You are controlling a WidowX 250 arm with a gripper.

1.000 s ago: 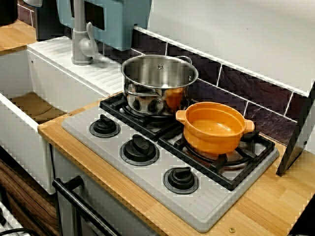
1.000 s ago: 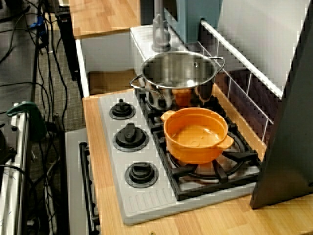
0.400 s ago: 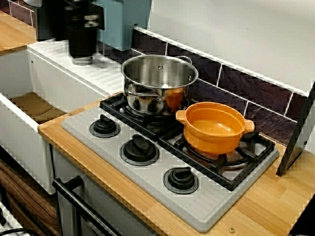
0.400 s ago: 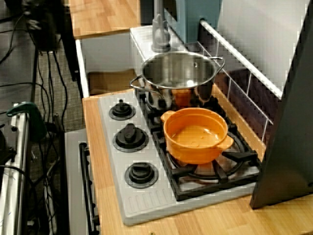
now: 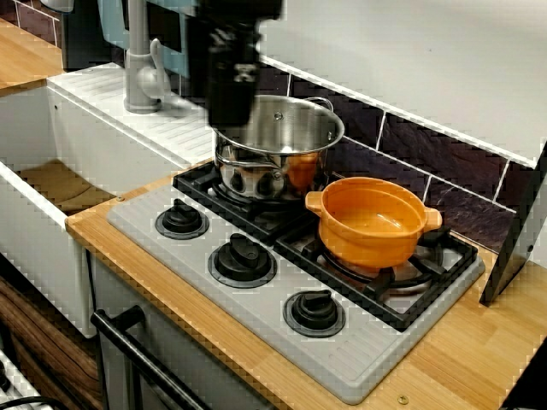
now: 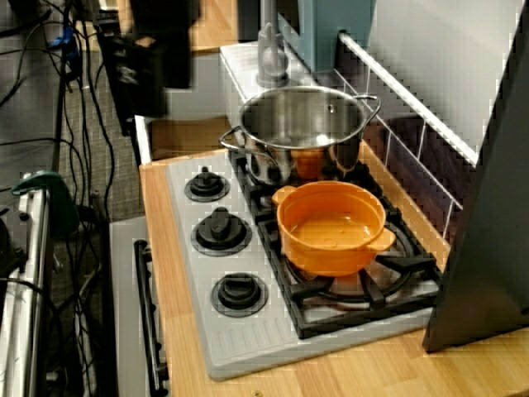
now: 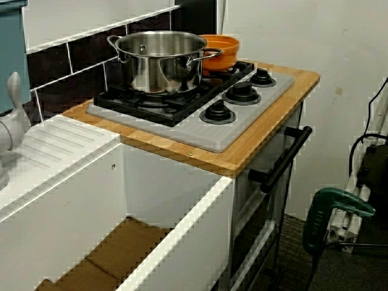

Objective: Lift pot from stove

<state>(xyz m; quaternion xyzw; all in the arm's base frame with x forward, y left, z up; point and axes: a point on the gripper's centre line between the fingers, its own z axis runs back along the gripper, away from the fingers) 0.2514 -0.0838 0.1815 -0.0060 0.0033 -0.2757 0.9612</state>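
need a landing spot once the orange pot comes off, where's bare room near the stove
Bare wood counter along the stove front, past the knobs. Ribbed white drainboard beside the faucet. Both burners are crowded: steel pot behind, orange pot beside it.

You see a glossy orange ceramic pot (image 5: 372, 219) on a ribbed grey stove (image 5: 282, 282). Beside it, the steel pot (image 5: 278, 141) looks shiny; the counter (image 5: 461, 359) looks wooden.
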